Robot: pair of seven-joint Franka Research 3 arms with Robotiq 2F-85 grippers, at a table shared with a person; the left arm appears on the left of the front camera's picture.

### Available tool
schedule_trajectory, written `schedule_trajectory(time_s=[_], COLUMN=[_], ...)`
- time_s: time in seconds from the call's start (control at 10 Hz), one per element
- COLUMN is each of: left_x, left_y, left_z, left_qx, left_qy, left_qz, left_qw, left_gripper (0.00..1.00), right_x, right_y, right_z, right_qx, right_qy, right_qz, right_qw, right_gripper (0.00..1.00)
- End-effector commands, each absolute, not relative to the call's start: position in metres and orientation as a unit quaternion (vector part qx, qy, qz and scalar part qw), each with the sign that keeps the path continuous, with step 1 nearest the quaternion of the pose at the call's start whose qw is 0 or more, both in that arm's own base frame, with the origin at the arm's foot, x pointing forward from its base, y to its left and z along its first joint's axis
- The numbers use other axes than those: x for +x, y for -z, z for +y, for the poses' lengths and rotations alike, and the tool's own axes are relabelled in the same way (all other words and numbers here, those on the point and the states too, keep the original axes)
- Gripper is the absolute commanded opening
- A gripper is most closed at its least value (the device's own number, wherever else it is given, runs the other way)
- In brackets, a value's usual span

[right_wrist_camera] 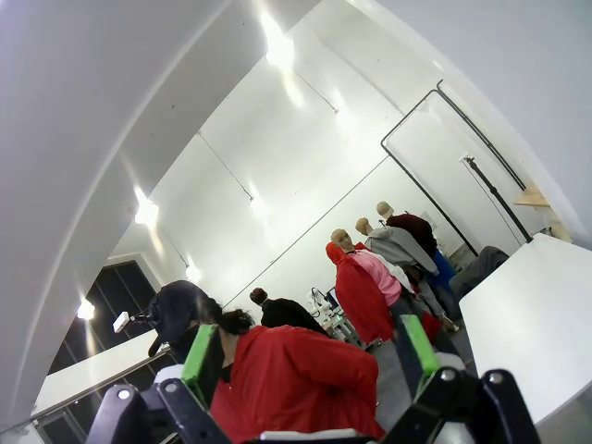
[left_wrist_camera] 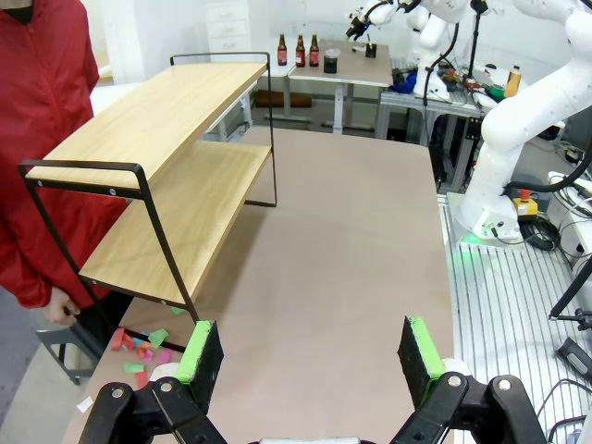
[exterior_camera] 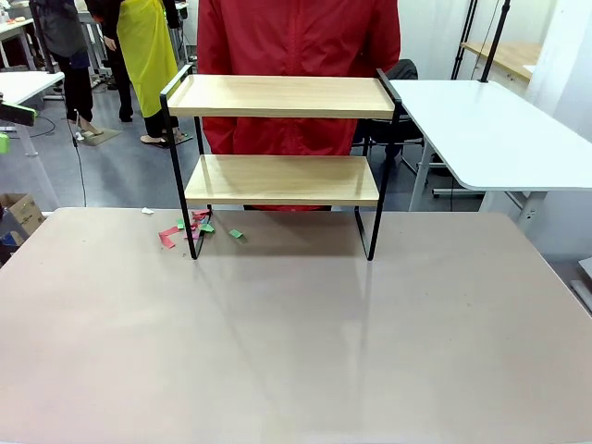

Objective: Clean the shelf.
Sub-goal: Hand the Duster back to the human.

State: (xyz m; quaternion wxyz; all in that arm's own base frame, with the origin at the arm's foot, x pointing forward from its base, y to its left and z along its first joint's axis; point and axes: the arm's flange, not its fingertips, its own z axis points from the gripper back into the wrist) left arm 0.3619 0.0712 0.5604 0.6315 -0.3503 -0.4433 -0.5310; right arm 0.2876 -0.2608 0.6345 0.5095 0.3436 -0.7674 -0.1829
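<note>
The shelf (exterior_camera: 282,139) stands at the far middle of the table, two light wooden boards in a thin black frame, both boards bare. In the left wrist view the shelf (left_wrist_camera: 157,166) is ahead and to the left. Small red, pink and green paper scraps (exterior_camera: 196,227) lie on the table by its front left leg, seen too as scraps (left_wrist_camera: 139,347) beside my left finger. My left gripper (left_wrist_camera: 310,361) hovers open above the table, nothing between its green pads. My right gripper (right_wrist_camera: 310,361) is open too, pointing up towards the ceiling and the person.
A person in a red jacket (exterior_camera: 296,55) stands right behind the shelf. A white table (exterior_camera: 490,129) lies at the far right. The brown tabletop (exterior_camera: 296,342) stretches wide in front of the shelf. The other arm's white base (left_wrist_camera: 504,166) stands at the table's side.
</note>
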Motion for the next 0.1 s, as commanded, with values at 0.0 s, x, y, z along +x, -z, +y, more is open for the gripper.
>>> schedule_trajectory(time_s=[0.0], left_x=[0.3620], left_y=[-0.5614], left_z=[0.0694], left_qx=[-0.352], left_qy=[0.531], left_qz=[-0.456], left_qw=[0.621], left_gripper=[1.00], right_x=[0.2863], right_y=[-0.6322], right_z=[-0.2577], right_qx=[0.334], right_qy=[0.181], right_qz=[-0.771], right_qw=[0.511], right_gripper=[1.00])
